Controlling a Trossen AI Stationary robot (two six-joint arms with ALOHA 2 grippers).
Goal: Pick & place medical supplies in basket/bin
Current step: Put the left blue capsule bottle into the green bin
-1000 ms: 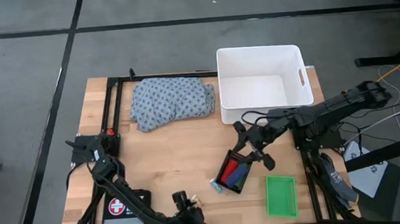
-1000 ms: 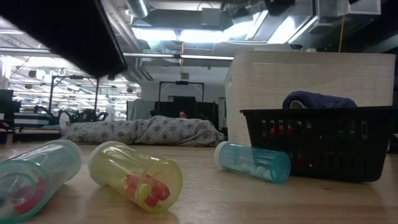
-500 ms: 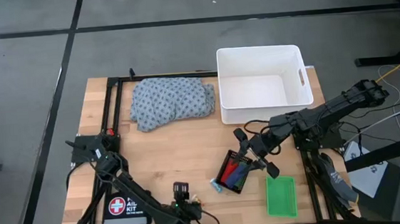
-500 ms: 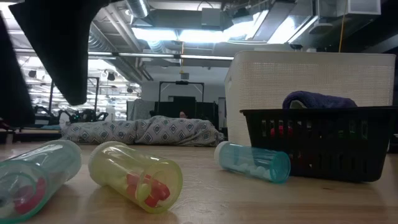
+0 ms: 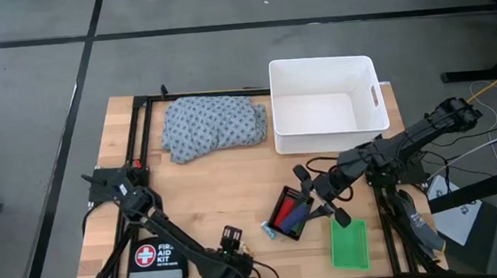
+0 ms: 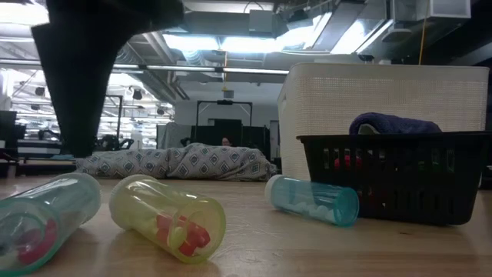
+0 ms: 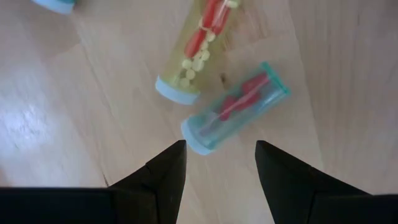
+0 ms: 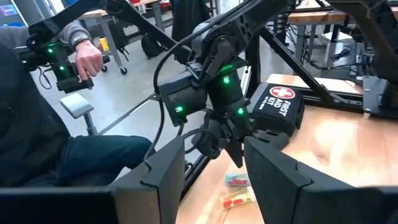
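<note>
- Currently left tool point(image 7: 217, 163) sits at the bottom centre of the high view, fingers wide, over a teal vial point(image 7: 236, 109) and a yellow vial point(image 7: 198, 51) lying on the tabletop point(image 5: 225, 181).
- Dotted cloth point(image 5: 213, 126) lies upper left.
- White tub point(image 5: 325, 103) is upper right.
- Right tool point(image 5: 317, 196) is spread wide over the black mesh tray point(image 5: 292, 212); green tray point(image 5: 348, 243) lies just right.

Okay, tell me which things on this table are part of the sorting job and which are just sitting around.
Part of the job:
- dotted cloth
- white tub
- black mesh tray holding coloured rolls
- green tray
- three clear vials of pills, two under the left gripper, jaws open, one beside the black mesh tray

Lying about:
- first aid kit pouch
</note>
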